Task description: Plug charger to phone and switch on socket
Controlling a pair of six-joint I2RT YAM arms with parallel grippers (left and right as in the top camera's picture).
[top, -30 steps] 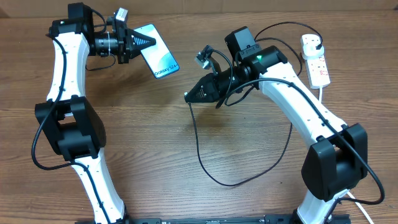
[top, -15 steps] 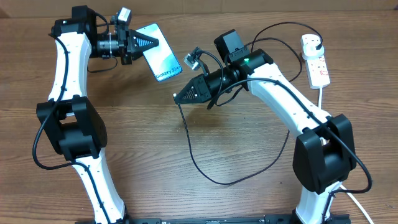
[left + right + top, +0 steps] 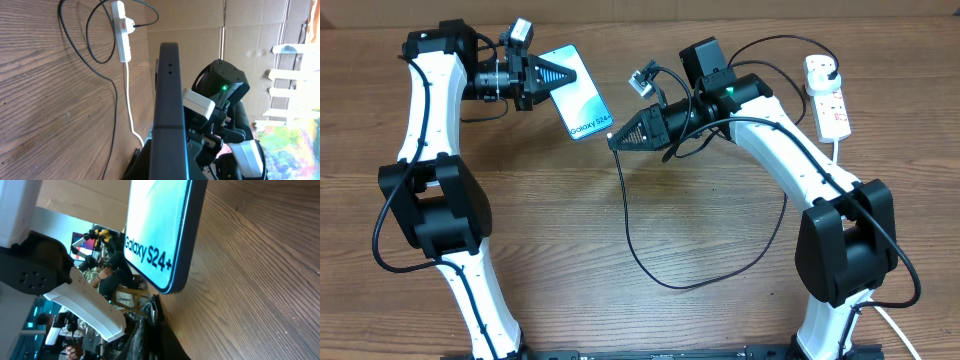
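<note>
My left gripper [image 3: 558,71] is shut on the phone [image 3: 578,91], holding it up off the table; its blue-teal screen reads "Galaxy S24+". In the left wrist view the phone's dark edge [image 3: 169,100] runs up the middle. My right gripper [image 3: 617,139] is shut on the charger's connector tip [image 3: 155,307], just below the phone's bottom edge [image 3: 167,240]. The black charger cable [image 3: 640,255] loops down over the table and back up to its plug in the socket [image 3: 828,98], a white power strip at the far right, also in the left wrist view [image 3: 122,27].
The socket's thick white cord [image 3: 837,150] runs down along the right side behind my right arm. Cardboard walls [image 3: 250,30] stand behind the table's far edge.
My right gripper has moved only slightly with the connector tip, staying near the phone's bottom edge. The left gripper has tilted the phone slightly toward it.
</note>
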